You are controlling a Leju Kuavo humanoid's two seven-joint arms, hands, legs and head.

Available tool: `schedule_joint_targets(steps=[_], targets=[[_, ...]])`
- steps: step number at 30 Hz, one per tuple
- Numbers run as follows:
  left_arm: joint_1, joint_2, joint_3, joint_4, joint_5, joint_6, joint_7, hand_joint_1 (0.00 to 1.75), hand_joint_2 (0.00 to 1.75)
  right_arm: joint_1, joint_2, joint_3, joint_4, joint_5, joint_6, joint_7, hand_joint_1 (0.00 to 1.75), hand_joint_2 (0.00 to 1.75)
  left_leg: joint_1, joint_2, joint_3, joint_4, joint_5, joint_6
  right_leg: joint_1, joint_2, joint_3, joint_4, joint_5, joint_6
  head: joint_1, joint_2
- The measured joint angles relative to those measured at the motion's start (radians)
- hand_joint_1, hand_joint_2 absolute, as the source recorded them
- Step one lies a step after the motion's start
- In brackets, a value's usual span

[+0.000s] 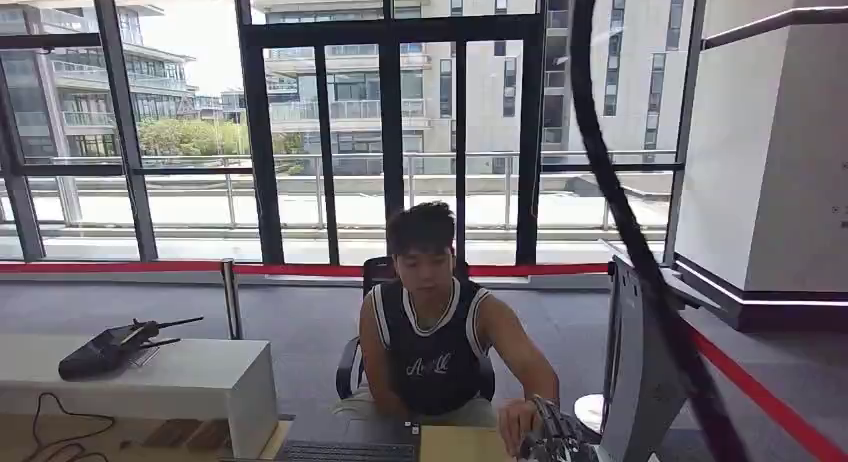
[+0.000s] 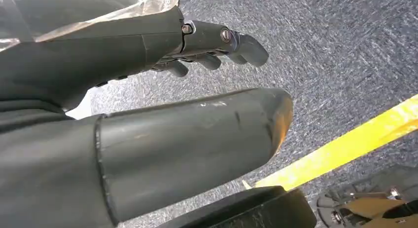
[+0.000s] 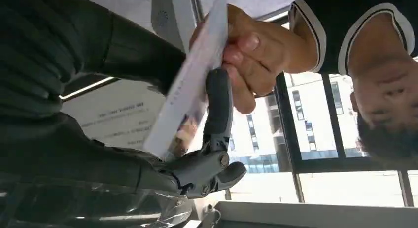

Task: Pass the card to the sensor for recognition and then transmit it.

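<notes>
We read this as the hand-over step: our right hand grips the thin white printed card while the seated person's hand pinches its far end, so next we should release; left hand hangs unclenched, holding nothing.

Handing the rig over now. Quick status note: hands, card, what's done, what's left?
Right hand: raised at the desk in front of the seated person, the card between its fingers. The person's hand grips the same card at its far end, so both hold it.
Left hand: hangs over grey carpet, holds nothing, fingers apart.
Done: card brought to the person; the frames don't show whether the sensor read it.
Left: let go once the person has it, draw the arm back.
</notes>
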Motion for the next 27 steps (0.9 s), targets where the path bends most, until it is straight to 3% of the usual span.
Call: schedule_joint_targets(steps=[3,15,27], targets=[[-0.001,0.000,0.000,0.000,0.000,-0.002,0.002,0.00,0.00,0.000,-0.001,0.000,0.002,-0.005,-0.002,-0.006,1.69,1.75,0.000,0.000,0.000,0.000,0.000,0.000,0.000,0.000,0.000,0.000,0.000,0.000,0.000,0.000],[0.000,0.000,-0.010,0.000,0.002,0.000,0.003,0.00,0.00,0.004,-0.006,0.000,0.012,-0.029,-0.007,-0.013,1.75,1.75,0.000,0.000,0.000,0.000,0.000,0.000,0.000,0.000,0.000,0.000,0.000,0.000,0.000,0.000],[0.001,0.000,-0.014,0.000,0.037,0.010,0.013,0.00,0.00,0.091,-0.100,-0.055,0.011,-0.176,-0.008,0.000,1.75,1.75,0.000,0.000,0.000,0.000,0.000,0.000,0.000,0.000,0.001,-0.001,0.000,0.000,0.000,0.000]])
